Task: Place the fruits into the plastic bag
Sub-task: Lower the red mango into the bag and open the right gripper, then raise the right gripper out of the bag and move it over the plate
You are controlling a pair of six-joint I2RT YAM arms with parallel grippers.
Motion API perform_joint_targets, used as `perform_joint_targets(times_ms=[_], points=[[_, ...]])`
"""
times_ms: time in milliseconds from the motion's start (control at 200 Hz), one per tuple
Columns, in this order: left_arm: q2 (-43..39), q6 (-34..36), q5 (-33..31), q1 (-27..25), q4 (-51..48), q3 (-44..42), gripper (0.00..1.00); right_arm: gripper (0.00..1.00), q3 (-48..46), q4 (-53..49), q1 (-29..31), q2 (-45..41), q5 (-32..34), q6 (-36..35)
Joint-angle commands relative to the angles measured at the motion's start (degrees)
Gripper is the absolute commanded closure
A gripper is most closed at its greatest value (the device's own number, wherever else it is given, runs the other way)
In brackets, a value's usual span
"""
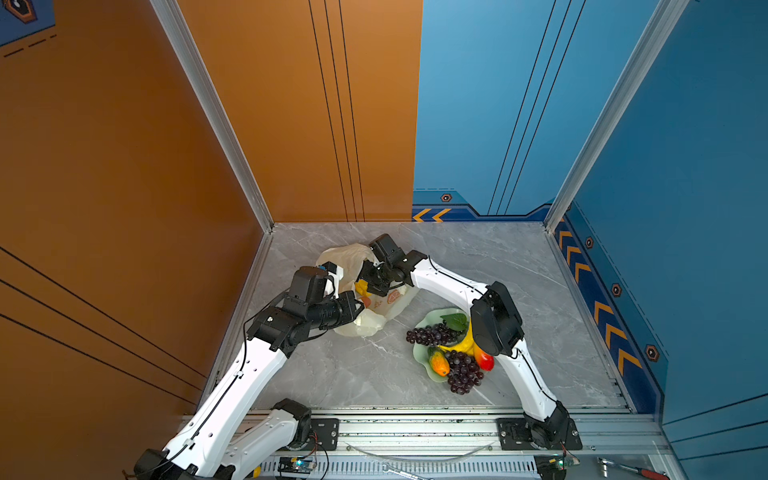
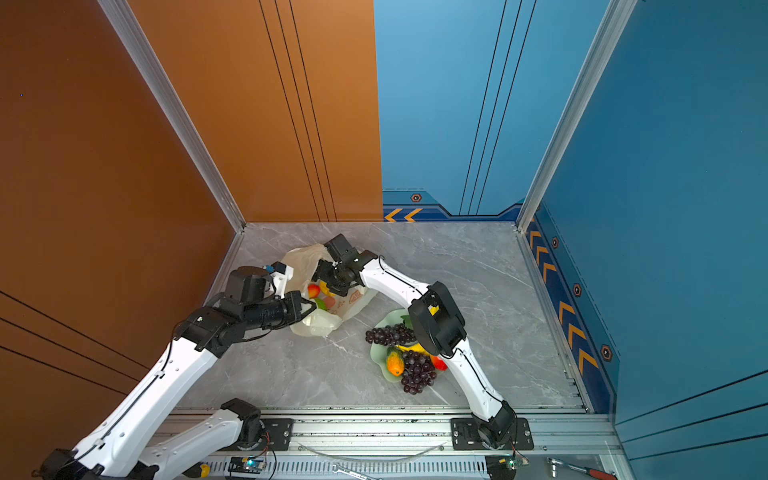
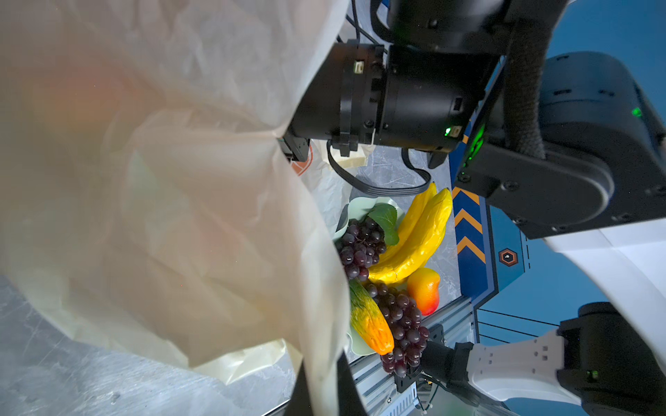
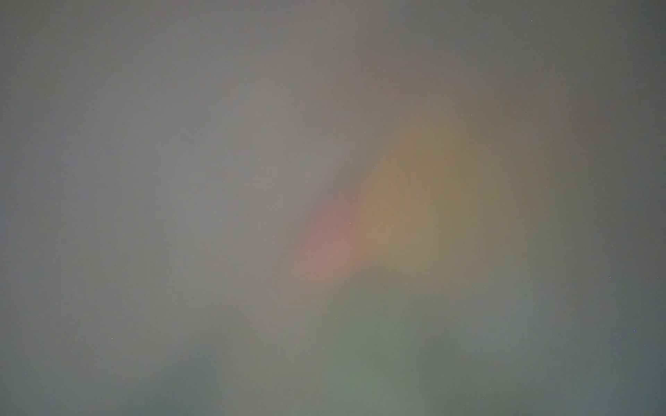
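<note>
1. While the left fingers (image 1: 356, 306) are pinched tight on its near rim, the plastic bag (image 1: 347, 255) lies crumpled on the grey marble worktop (image 1: 478, 257) toward the far left corner, with its mouth gaping upward.
2. The right fingers (image 1: 369, 279) reach down into the bag's mouth. They are spread wide, though they are small in both top views, and the right wrist view is only a grey blur with pink, yellow and green smears.
3. Inside the bag, in a top view, a red-orange mango (image 2: 313, 289), a yellow fruit (image 2: 323, 287) just beside the right fingers and a green fruit (image 2: 320, 303) are visible.
4. A pale green wavy-edged dish (image 1: 419, 353) sits to the right of the bag, near it but apart, partly under the right arm's elbow.
5. On the dish lie the farther grape bunch (image 1: 430, 333), the nearer grape bunch (image 1: 463, 372), yellow bananas (image 1: 461, 343) between them, a second mango (image 1: 484, 359) and a small orange-green fruit (image 1: 439, 362).
6. The nearer grape bunch hangs over the dish's near rim.
</note>
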Motion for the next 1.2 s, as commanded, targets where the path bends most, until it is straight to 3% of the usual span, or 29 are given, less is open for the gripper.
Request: perform_joint_targets(times_ms=[0, 871, 1192], points=[[-1.09, 0.99, 2.04, 0.92, 0.2, 0.28, 1.0, 0.19, -1.72, -0.06, -0.94, -5.93, 2.14, -1.17], [-2.97, 0.67, 2.63, 2.51, 0.2, -0.83, 1.0, 0.17, -3.54, -18.73, -4.04, -18.19, 11.94, -17.21], [-2.29, 0.69, 2.69, 2.6, 0.54, -0.5, 1.0, 0.12, 0.04, -25.88, -6.94, -21.15, 11.44, -19.75]])
